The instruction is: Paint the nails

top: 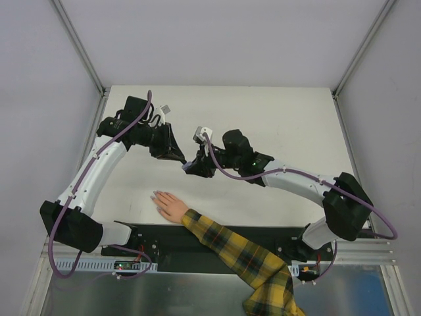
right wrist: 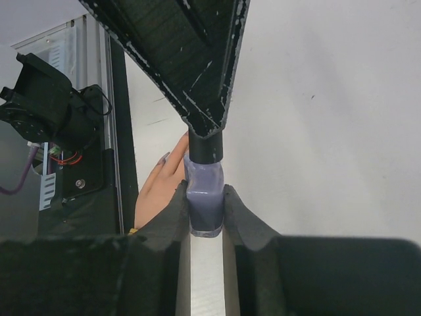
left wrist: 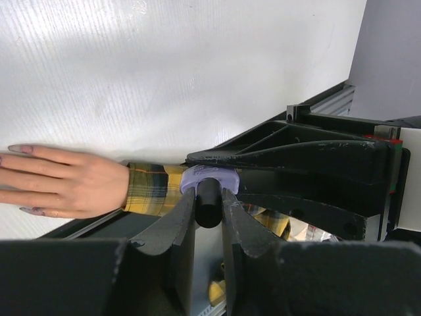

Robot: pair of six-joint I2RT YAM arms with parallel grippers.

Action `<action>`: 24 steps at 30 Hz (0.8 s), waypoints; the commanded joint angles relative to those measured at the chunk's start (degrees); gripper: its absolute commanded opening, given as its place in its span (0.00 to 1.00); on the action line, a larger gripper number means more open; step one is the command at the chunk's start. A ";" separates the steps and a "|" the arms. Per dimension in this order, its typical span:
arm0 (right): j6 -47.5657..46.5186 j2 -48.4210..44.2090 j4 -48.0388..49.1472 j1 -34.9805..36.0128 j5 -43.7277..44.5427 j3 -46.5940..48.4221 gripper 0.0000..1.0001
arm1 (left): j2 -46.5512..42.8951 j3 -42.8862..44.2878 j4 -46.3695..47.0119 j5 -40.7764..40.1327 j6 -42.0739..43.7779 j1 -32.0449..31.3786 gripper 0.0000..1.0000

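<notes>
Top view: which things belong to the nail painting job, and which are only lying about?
For the job: nails, mannequin hand, purple polish bottle held by right gripper, black cap held by left gripper.
Only around: plaid sleeve, purple cables, aluminium rail.

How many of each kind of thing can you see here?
Grippers: 2 (left gripper, right gripper)
Mannequin hand in a plaid sleeve: 1
Purple nail polish bottle with a black cap: 1
Total: 4
</notes>
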 commanded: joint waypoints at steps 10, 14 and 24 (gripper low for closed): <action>1.87 -5.50 -1.86 -0.27 0.19 1.90 0.00 | -4.34 4.62 1.99 0.28 1.82 -0.58 0.49; 3.19 -8.57 -4.22 -0.44 -1.84 2.08 0.00 | -10.85 -0.38 13.93 2.37 2.52 -0.58 0.75; 11.27 -21.22 -5.81 -5.89 -17.55 -0.90 0.00 | -23.43 -23.07 71.42 18.65 -11.09 -1.90 0.70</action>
